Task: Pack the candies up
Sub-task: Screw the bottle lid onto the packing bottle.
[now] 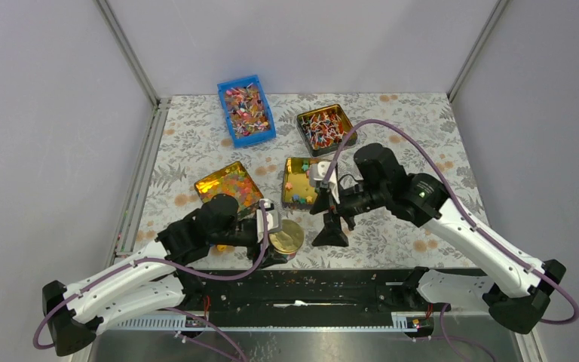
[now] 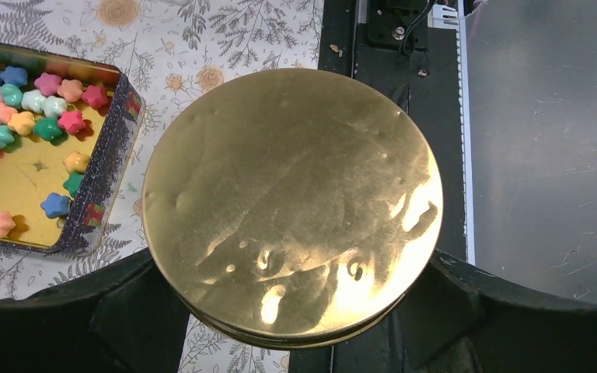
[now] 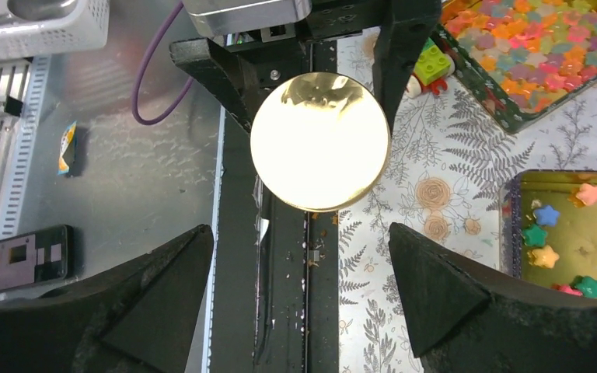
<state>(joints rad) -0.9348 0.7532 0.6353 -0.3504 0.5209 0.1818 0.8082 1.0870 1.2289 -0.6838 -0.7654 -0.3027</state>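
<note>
**Gold round tin clamped in left claw, right claw open**

Your left claw (image 2: pixel 291 330) is gripping the round gold tin (image 2: pixel 291 202) across its rim, one finger on each side. The flat shiny face points at the left wrist camera. The tin is held in the air at the middle of the tabletop's near edge, just short of the black rail (image 2: pixel 373 47).

Your right claw (image 3: pixel 299 229) is spread wide with nothing between the fingers. It hangs just right of the round tin, not touching it, and its camera looks straight at the tin's gold face.

The candies (image 2: pixel 27 116) are star-shaped pieces in pink, green, blue and yellow. They lie loose in the open square gold tin (image 2: pixel 105 186) near the tabletop's centre, just beyond both claws. They bunch towards one end and bare gold floor shows over the rest.

Also on your tabletop:
- A tin of translucent orange pieces (image 1: pixel 230 183), left of centre.
- A blue bin (image 1: pixel 246 111) at the far edge.
- A dark tin (image 1: pixel 326 128) beside the blue bin, both holding wrapped sweets.
</note>
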